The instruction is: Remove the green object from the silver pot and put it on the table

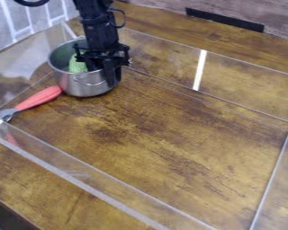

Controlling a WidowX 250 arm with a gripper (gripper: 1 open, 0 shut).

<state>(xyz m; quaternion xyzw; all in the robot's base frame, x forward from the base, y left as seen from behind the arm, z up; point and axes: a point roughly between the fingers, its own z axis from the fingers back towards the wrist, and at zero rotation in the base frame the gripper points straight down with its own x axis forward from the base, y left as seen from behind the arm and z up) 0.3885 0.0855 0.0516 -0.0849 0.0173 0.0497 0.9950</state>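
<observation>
Starting at the left edge, there's a red-handled utensil (36, 98) lying flat on the table (171, 135), handle angled up toward the pot. Next over is the silver pot (84, 75), sitting upright, mouth open to the ceiling. Inside it, against the left half, you can see the green object (78, 66); just a sliver of it shows past the arm.

The gripper (96, 61) is pointing straight down over the pot's right rim, one finger inside and the other outside. The fingers are apart, not pinching the green thing.

My guess on handling: the green lump looks light and kinda squishy, so it shouldn't need much squeeze, and a pinch across its middle from above seems the way to go. Too little of it shows to say which way it points or where its long axis runs.
</observation>
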